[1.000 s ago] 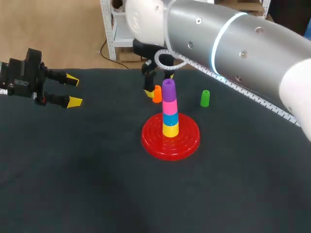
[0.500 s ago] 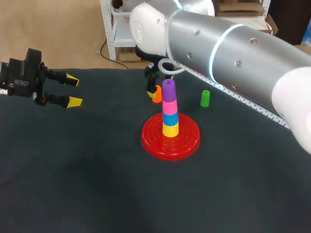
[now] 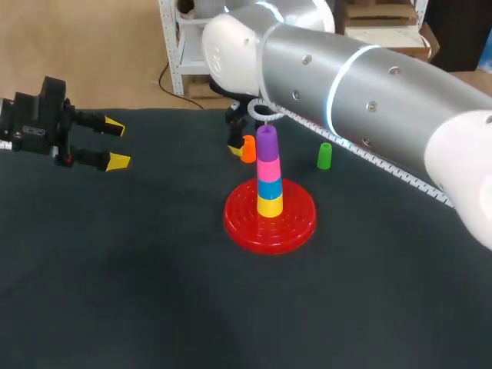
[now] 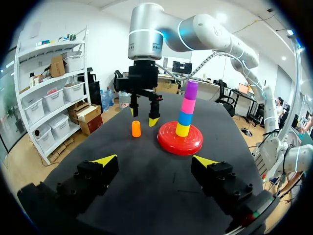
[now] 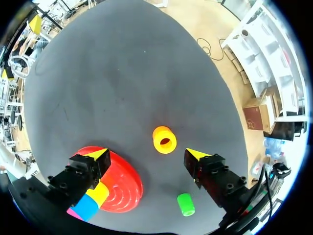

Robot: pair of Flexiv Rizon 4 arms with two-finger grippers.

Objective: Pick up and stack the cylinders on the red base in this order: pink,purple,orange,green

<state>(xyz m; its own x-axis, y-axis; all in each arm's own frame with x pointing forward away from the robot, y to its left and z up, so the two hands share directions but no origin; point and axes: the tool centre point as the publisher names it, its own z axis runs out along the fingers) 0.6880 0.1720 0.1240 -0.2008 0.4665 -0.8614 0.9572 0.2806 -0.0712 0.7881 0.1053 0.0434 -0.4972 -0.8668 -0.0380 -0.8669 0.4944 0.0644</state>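
The red base [image 3: 294, 224] holds a stack of yellow, blue, pink and purple cylinders [image 3: 268, 171], also seen in the left wrist view [image 4: 186, 108]. An orange cylinder [image 3: 247, 148] stands upright just behind the base, and a green cylinder [image 3: 324, 155] stands to its right. My right gripper [image 3: 247, 135] hangs open just above the orange cylinder [image 5: 165, 139], which lies ahead of its spread fingers and untouched. From the left wrist view the right gripper [image 4: 145, 115] is slightly off the table beside the orange cylinder [image 4: 136, 129]. My left gripper [image 3: 115, 143] is open and empty at the far left.
The black table [image 3: 138, 277] reaches its far edge close behind the orange cylinder. In the right wrist view the green cylinder [image 5: 185, 204] stands near one finger and the red base [image 5: 122, 186] lies under the other.
My right arm has come slightly lower, with its open gripper staying over the orange cylinder. The left arm and the cylinders have not moved.
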